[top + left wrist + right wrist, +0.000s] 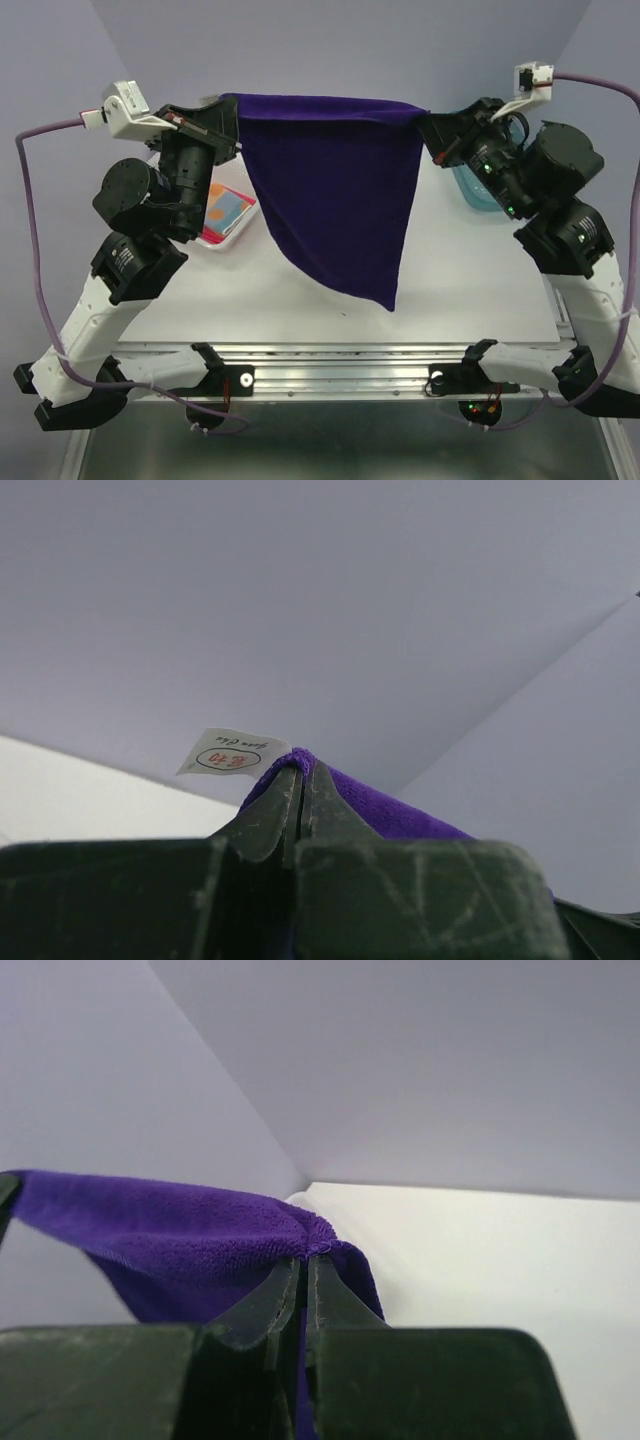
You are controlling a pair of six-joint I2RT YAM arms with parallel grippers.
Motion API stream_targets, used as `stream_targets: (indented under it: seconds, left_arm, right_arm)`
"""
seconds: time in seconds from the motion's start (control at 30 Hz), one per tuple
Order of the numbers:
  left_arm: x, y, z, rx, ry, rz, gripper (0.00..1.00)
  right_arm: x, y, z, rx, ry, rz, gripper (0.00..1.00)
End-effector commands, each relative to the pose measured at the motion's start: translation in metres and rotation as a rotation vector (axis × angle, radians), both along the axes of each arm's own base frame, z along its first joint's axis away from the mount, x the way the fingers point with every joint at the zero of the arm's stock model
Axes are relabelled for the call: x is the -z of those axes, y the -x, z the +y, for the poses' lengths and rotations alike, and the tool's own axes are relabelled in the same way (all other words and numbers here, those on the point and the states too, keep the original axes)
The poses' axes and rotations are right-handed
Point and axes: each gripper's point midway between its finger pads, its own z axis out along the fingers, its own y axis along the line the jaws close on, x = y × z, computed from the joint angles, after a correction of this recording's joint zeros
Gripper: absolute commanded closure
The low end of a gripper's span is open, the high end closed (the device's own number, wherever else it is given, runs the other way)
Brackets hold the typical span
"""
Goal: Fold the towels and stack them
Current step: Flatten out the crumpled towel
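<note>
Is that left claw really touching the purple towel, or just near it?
Touching. The left wrist view shows the left gripper shut on a corner of the purple towel, beside its white tag.

Top view looks down from above and behind the arm bases over the table (480, 300), mid-range; wrist views sit close behind the left gripper (302, 772) and right gripper (305, 1262), facing outward at walls; all three share the purple towel (335, 190).
</note>
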Motion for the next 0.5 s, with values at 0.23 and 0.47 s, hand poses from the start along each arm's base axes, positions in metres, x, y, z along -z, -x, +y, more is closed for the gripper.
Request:
stream_targets:
  seconds: [0.23, 0.47]
  left_arm:
    - [0.008, -0.095, 0.01, -0.246, -0.119, 0.086, 1.0]
    - [-0.015, -0.066, 0.012, -0.138, -0.105, -0.024, 1.0]
  right_arm:
    - [0.02, -0.114, -0.016, 0.299, 0.154, 0.032, 0.99]
    - [-0.007, -0.094, -0.009, 0.199, 0.121, -0.016, 0.99]
